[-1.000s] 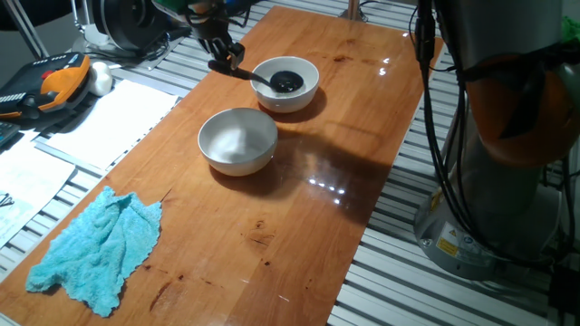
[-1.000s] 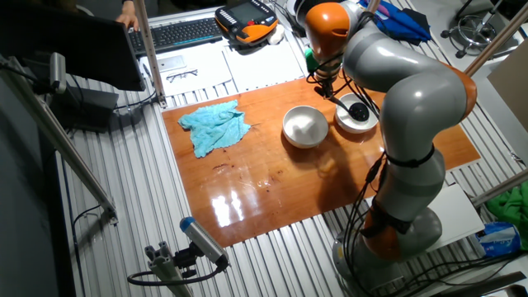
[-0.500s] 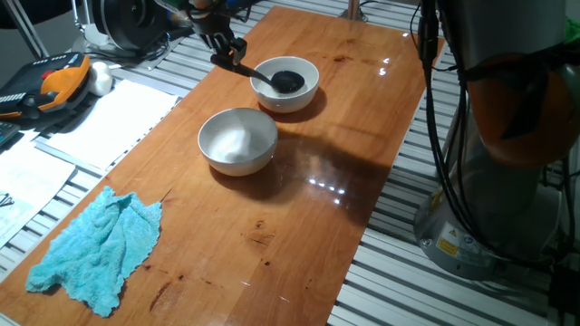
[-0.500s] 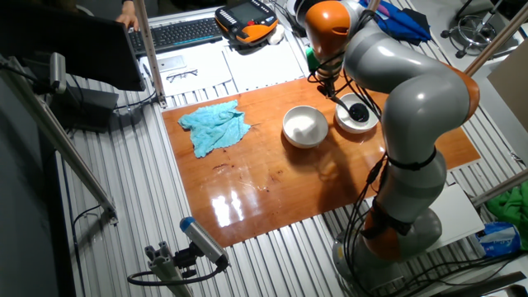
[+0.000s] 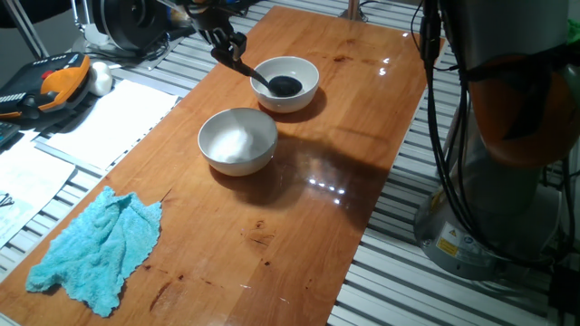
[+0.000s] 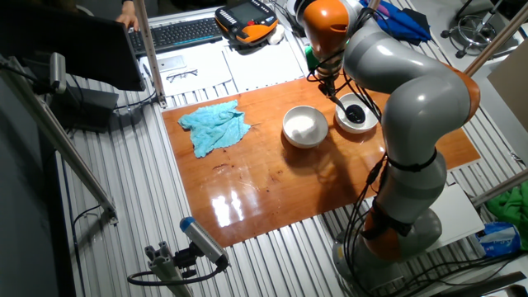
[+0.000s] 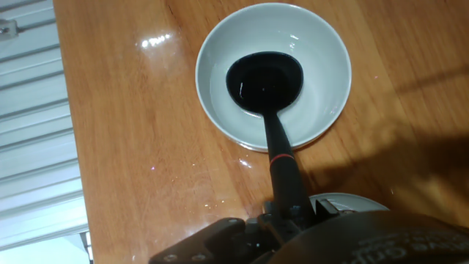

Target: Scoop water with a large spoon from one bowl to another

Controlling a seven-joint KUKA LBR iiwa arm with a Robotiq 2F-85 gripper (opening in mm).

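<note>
One fixed view: I count two white bowls on the wooden table [image 5: 381,136], the far bowl [image 5: 285,82] with the large spoon [image 5: 272,83] standing in it, and the near bowl [image 5: 237,140] just beside it, with no spoon in it; one blue cloth [image 5: 95,243] lies well apart at the table's near end. The gripper [image 5: 228,45] pinches the spoon's handle above the far bowl's rim, handle tilted up toward it. The other fixed view: same count, two bowls, one spoon, one cloth; the spoon's black head sits low in the bowl nearer the arm's base. Hand view: the spoon head is down inside the far bowl [image 7: 272,73], the water [image 7: 220,88] barely visible as a faint ring against white. My judgement: the ladle is light and stiff, but the long thin handle gives leverage, so a hold at the black end lets the loaded head swing; the water will slosh, so the head must stay level
</note>
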